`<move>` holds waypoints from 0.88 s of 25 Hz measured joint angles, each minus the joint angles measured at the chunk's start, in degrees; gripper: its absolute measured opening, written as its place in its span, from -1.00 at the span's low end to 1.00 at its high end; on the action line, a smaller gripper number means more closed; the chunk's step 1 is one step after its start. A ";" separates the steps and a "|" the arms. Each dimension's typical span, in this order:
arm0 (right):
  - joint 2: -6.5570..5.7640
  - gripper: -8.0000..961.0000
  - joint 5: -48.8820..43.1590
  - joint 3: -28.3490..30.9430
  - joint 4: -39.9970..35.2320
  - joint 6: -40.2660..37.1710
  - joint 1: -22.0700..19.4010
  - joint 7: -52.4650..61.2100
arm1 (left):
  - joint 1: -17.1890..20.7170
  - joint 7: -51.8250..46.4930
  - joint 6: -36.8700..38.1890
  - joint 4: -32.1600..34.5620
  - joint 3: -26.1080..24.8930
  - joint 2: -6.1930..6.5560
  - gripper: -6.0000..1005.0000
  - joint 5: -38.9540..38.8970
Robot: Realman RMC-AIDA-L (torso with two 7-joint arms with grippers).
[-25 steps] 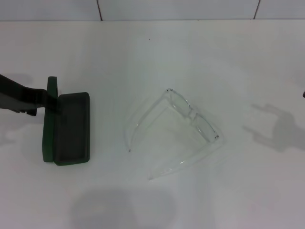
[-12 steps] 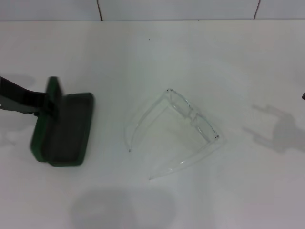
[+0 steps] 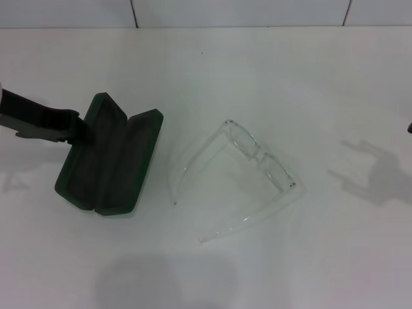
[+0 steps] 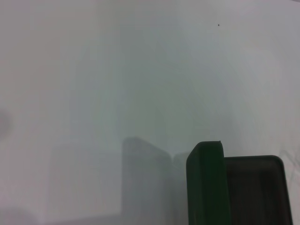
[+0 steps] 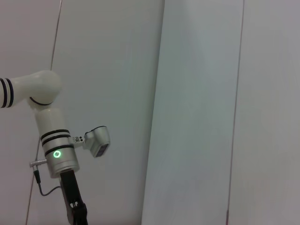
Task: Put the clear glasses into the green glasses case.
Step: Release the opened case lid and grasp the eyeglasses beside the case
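Note:
The green glasses case is held open just above the white table at the left, turned at an angle, its dark lining facing up. My left gripper reaches in from the left edge and holds the outer edge of the case's left half. The left wrist view shows that half's green rim and the lined inside beside it. The clear glasses rest in the middle of the table, arms unfolded and pointing towards me, a hand's width right of the case. Only a dark sliver of my right gripper shows at the right edge.
The white table runs back to a tiled wall. A forked shadow of the right arm falls on the table at the right. The right wrist view looks across at the left arm against pale panels.
The case has moved right and turned clockwise, and the whole case has tipped, its lid still standing up from the other half. The left gripper moved right with it. The glasses have not moved.

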 joint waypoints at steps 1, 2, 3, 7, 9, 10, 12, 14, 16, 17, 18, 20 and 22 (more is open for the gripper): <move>0.02 0.28 0.02 0.02 0.00 0.03 0.00 0.00 | -0.07 0.08 0.07 0.14 0.27 0.02 -0.57 0.11; 0.04 0.28 0.02 0.20 0.00 0.04 0.01 0.00 | -0.20 0.22 0.12 0.24 0.57 0.04 -0.57 0.24; 0.06 0.28 0.02 0.37 0.00 0.04 0.01 0.00 | -0.37 0.44 0.20 0.32 0.88 0.04 -0.57 0.33; 0.29 0.28 0.04 1.78 0.26 0.44 0.03 -0.04 | -1.79 4.15 2.31 1.51 2.46 0.11 -0.57 0.34; 0.48 0.28 0.08 2.69 0.51 0.70 0.05 -0.07 | -2.37 8.14 3.71 3.88 3.65 0.02 -0.57 0.29; 0.63 0.28 0.10 3.47 0.62 0.74 0.05 -0.08 | -2.39 10.30 4.09 5.67 4.46 -0.15 -0.58 0.32; 0.94 0.27 0.12 5.21 0.69 0.55 -0.11 -0.09 | -2.19 14.89 4.38 9.51 6.80 -0.49 -0.58 0.55; 1.36 0.27 0.13 7.57 0.71 -0.17 -0.91 -0.05 | -1.30 20.49 4.52 14.57 11.46 -0.64 -0.58 1.21; 1.61 0.27 0.15 9.54 0.71 -1.06 -1.75 0.18 | -0.15 25.81 4.57 18.43 16.33 -0.81 -0.58 2.89; 1.72 0.27 0.17 10.50 0.70 -1.65 -2.27 0.38 | 0.18 27.04 4.60 19.13 17.06 -0.98 -0.58 3.25; 1.81 0.27 0.19 11.32 0.70 -2.36 -2.83 0.63 | 0.67 29.16 4.65 20.11 18.09 -1.27 -0.58 3.69; 1.97 0.27 0.21 12.66 0.70 -3.70 -3.99 1.41 | 1.80 33.47 5.10 22.15 18.71 -2.18 -0.58 3.53; 2.10 0.27 0.21 13.65 0.70 -4.82 -5.09 2.87 | 3.26 36.43 5.62 24.25 19.62 -2.53 -0.58 2.26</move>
